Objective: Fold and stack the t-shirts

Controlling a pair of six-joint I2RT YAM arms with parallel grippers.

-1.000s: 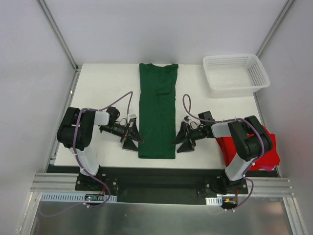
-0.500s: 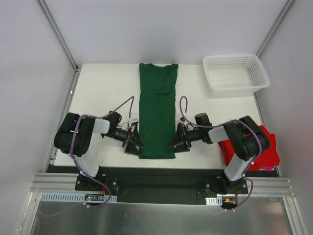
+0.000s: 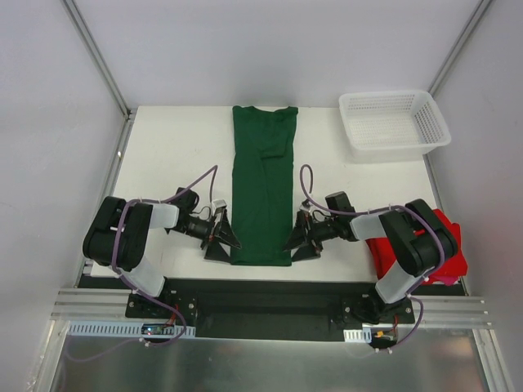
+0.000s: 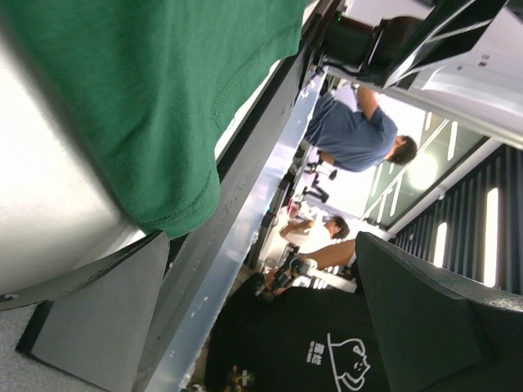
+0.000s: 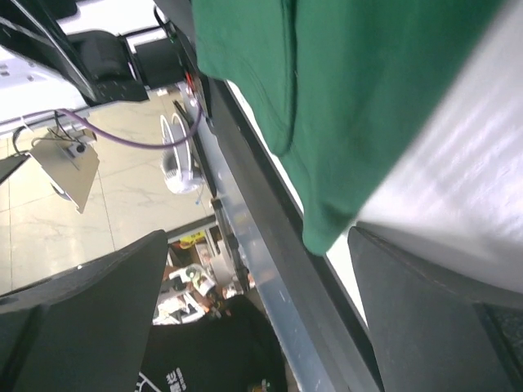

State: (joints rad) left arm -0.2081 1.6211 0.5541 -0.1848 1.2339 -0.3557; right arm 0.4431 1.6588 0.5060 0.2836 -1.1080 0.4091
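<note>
While the green shirt (image 3: 261,192) lies long mid-table from above, red shirt (image 3: 445,249) near right, left gripper (image 3: 221,238) and right gripper (image 3: 303,238) flank its near hem, jaws apart. Wrist views: each shows a hem corner (image 4: 176,208) ahead of spread fingers; next move is likely to pinch both corners and fold far.

Green t-shirt (image 3: 261,192) lies folded lengthwise, flat; red t-shirt (image 3: 454,249) crumpled at right.

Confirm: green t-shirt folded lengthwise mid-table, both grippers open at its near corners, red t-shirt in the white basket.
Wrong on one count: the red t-shirt lies bunched at the near right corner of the table, not in the white basket, per the top external view. The green t-shirt, left gripper and right gripper are as stated.
</note>
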